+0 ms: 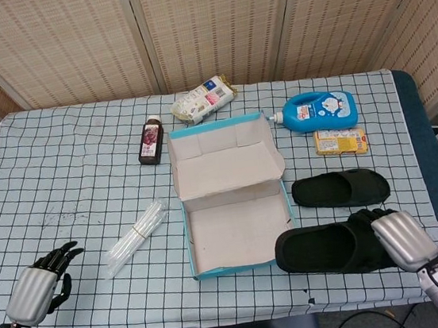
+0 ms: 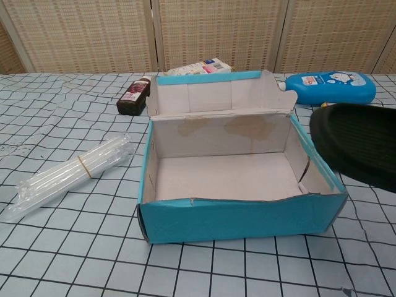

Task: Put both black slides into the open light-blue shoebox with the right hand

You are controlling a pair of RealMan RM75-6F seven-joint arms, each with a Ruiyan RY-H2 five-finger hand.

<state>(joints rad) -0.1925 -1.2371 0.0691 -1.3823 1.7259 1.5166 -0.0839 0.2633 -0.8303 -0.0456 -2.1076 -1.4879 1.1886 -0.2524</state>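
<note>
We see the left hand in the head view: a ribbed silver-grey shell over the back, black fingers, and a slim metallic wrist with dark bands below it. The right hand has the same ribbed silver-grey shell and dark fingers. Its wrist is light grey with a small teal-green light. We see dark cables, and screws or markings are too small to tell.
</note>
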